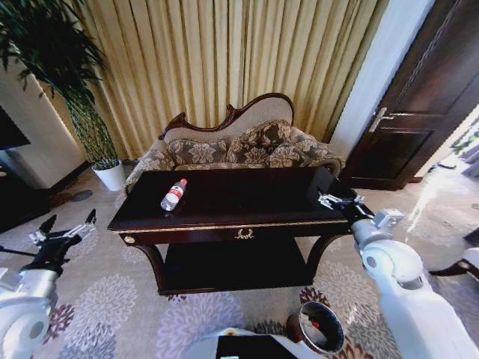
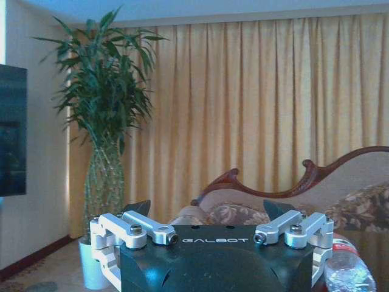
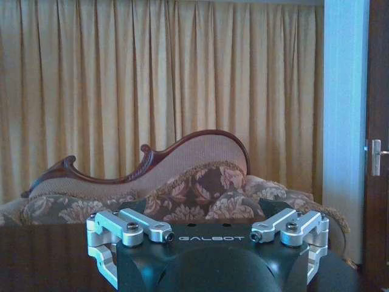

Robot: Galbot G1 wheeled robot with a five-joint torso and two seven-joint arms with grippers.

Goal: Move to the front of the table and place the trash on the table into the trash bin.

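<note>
Trash bin (image 1: pixel 317 327): set on the carpet, below and inboard of the right gripper (image 1: pixel 338 199), whose fingers are spread at the tabletop's (image 1: pixel 247 196) right edge. Left gripper (image 1: pixel 69 225): spread, held off the left corner. Bottle (image 1: pixel 174 194): laid on the tabletop, beyond the left gripper.

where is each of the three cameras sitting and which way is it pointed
Head view: high on the robot, looking forward and down at the table, bottle and trash bin; both arms show, left gripper open beside the table, right gripper at its right end.
Left wrist view: low behind the left gripper, facing plant and curtain.
Right wrist view: behind the right gripper, facing the sofa.
All three share sofa and curtain.
</note>
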